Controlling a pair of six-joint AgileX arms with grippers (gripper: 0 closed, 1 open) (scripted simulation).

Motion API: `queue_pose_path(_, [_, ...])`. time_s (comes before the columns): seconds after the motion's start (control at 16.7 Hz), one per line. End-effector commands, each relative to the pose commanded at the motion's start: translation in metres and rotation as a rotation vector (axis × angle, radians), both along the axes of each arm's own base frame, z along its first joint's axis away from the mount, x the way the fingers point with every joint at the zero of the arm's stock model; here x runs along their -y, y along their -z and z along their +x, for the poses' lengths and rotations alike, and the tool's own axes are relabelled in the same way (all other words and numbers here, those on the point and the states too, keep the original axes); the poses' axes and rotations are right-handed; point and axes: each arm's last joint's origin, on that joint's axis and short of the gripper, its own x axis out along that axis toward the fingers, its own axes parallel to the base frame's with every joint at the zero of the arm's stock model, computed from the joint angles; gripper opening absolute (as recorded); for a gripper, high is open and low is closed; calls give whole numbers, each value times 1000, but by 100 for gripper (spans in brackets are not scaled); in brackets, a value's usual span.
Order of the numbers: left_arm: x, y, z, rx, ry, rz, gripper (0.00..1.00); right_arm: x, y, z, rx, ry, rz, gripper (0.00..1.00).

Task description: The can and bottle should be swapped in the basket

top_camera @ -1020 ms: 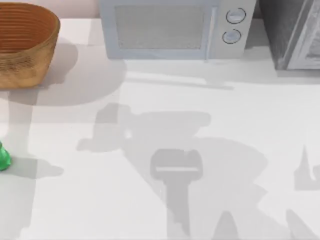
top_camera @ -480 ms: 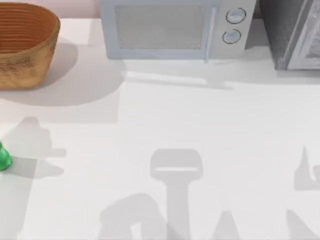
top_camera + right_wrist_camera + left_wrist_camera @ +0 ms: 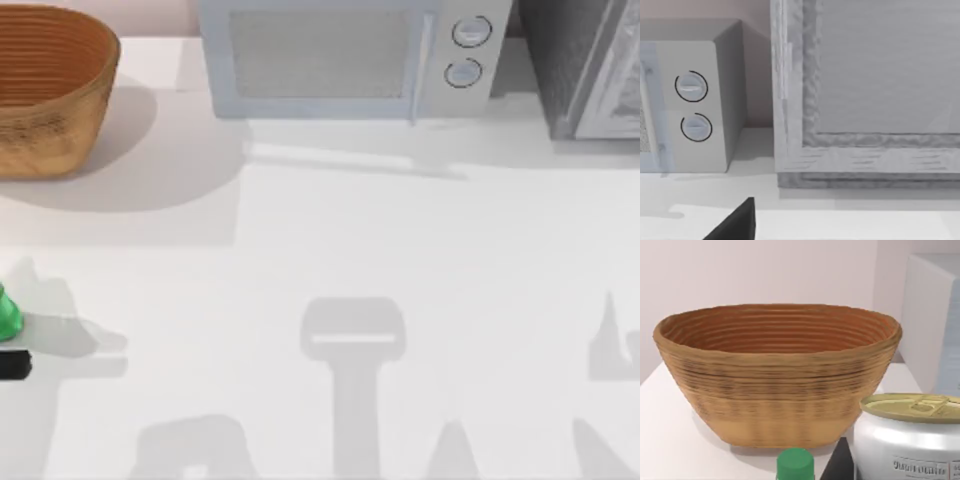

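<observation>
Top view shows the basket (image 3: pixel 45 90) at the far left corner of the table (image 3: pixel 330 240), with the green bottle (image 3: pixel 8 315) standing well in front of it at the left edge. Left wrist view shows the can (image 3: pixel 907 437) up close, beside the bottle's cap. I cannot tell how either hand is set.

Little of the AgileX arms' bodies is in view. The left claw (image 3: pixel 12 366) appears from above as a small, flat, matte black bar with squared ends. A right claw finger (image 3: pixel 735 223) is a plain black wedge, without markings, screws or cables.
</observation>
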Motion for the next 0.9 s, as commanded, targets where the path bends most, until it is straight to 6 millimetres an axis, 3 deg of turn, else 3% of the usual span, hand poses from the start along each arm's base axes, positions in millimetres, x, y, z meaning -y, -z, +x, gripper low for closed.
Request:
queue_pose_path(0.48, [0, 5, 0, 7, 4, 0, 0, 0, 0, 0, 0, 0, 0, 100])
queue_pose_path(0.9, [17, -38, 15, 25, 314, 6, 0, 0, 0, 0, 0, 0, 0, 100])
